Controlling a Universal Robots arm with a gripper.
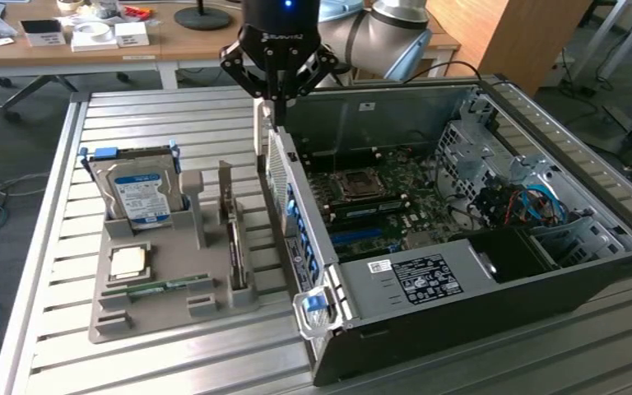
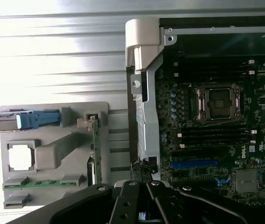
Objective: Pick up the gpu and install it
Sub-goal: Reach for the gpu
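The gpu (image 1: pixel 231 234) stands on edge in a slot of the grey holder (image 1: pixel 146 317), its silver bracket toward the far end; in the wrist view the gpu (image 2: pixel 95 144) shows as a thin green edge. My gripper (image 1: pixel 279 100) hangs above the rear wall of the open computer case (image 1: pixel 579 271), up and away from the gpu. Its fingers are shut with nothing between them. In the wrist view the gripper (image 2: pixel 144 189) points down beside the case's metal rear frame. The motherboard (image 1: pixel 377 193) lies exposed, with a blue slot (image 2: pixel 193 164).
The holder also carries a hard drive (image 1: pixel 135 193) with a blue-white label, a square processor (image 1: pixel 129 262) and a narrow green memory stick (image 1: pixel 168 285). Everything sits on a slatted metal table (image 1: pixel 162 115). A wooden desk with small items stands behind.
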